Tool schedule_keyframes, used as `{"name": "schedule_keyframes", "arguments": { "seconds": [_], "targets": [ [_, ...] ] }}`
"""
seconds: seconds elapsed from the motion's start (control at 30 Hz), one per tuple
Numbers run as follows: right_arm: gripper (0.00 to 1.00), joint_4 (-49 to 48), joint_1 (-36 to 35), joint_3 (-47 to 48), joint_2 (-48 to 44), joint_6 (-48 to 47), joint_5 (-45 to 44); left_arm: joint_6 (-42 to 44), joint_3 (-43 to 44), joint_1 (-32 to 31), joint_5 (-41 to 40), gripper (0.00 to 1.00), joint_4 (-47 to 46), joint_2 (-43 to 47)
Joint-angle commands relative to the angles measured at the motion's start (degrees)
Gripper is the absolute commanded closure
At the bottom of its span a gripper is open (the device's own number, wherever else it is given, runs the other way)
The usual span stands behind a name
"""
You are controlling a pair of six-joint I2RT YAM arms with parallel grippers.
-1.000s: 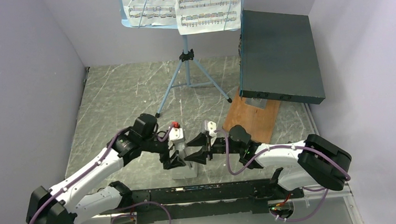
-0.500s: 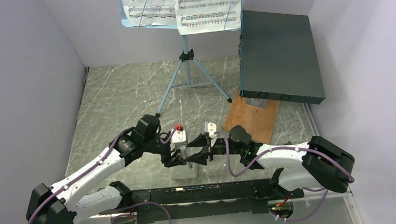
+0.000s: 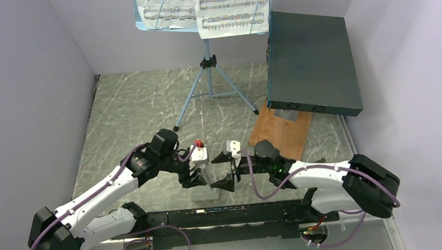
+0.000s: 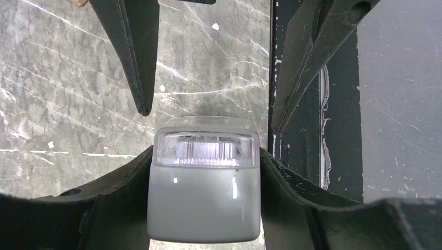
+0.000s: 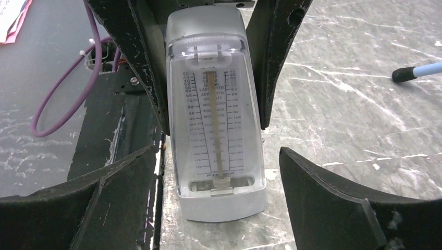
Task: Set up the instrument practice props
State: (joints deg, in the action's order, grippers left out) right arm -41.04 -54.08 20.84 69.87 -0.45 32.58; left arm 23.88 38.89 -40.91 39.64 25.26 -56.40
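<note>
The grey-white pyramid metronome stands upright on the marble table near the front edge; it also shows in the top view. My left gripper is shut on the metronome, with both pads pressed on its sides. My right gripper is open, its fingers wide in front of the metronome's upper part without touching. The light blue music stand stands at the back on its tripod. White sheet-music pages rest on its desk.
A big dark box lies on a wooden board at the back right. The black base rail runs just in front of the metronome. A black-tipped stand leg lies to the right in the right wrist view.
My right gripper has moved toward the near edge and lower, so its open fingers now face the metronome. The left gripper has stayed on the metronome, shifting only slightly.
</note>
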Motion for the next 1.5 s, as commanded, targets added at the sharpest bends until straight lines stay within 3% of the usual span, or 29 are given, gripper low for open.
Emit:
{"name": "schedule_keyframes", "arguments": {
  "seconds": [0.0, 0.3, 0.53, 0.63, 0.73, 0.83, 0.97, 1.33, 1.47],
  "targets": [
    [0.11, -3.87, 0.12, 2.39, 1.54, 0.11, 1.99, 1.68, 0.82, -0.03, 1.34, 1.0, 1.54, 1.05],
    [0.16, -6.67, 0.12, 5.35, 4.55, 2.64, 4.23, 1.7, 1.09, -0.05, 1.08, 1.0, 1.84, 0.67],
    [0.4, -6.53, 0.12, 5.81, 5.87, 3.06, 5.99, 1.7, 1.1, -0.05, 1.06, 1.0, 1.87, 0.73],
    [0.64, -6.42, 0.12, 5.66, 6.05, 3.12, 6.11, 1.76, 1.09, -0.05, 0.97, 1.0, 1.93, 0.68],
    [0.99, -6.43, 0.28, 5.53, 6.39, 3.37, 5.03, 1.79, 1.1, -0.02, 0.86, 1.0, 1.91, 0.76],
    [1.0, -9.05, 0.38, 4.19, 6.0, 5.12, 0.25, 1.79, 1.14, -0.05, 0.39, 1.0, 2.03, 1.05],
    [1.0, -22.88, 0.38, -2.78, 3.38, 10.85, -6.22, 1.68, 0.8, -0.05, -1.06, 1.0, 1.86, 2.42],
    [1.0, -28.74, 1.11, -2.0, 0.08, 16.55, -0.33, 2.22, 0.88, -0.05, -1.16, 1.0, 2.62, 2.29],
    [1.0, -25.12, 1.45, -3.53, -4.24, 14.7, -1.29, 2.22, 0.83, -0.04, -2.53, 1.0, 2.69, 2.97]
  ]
}}
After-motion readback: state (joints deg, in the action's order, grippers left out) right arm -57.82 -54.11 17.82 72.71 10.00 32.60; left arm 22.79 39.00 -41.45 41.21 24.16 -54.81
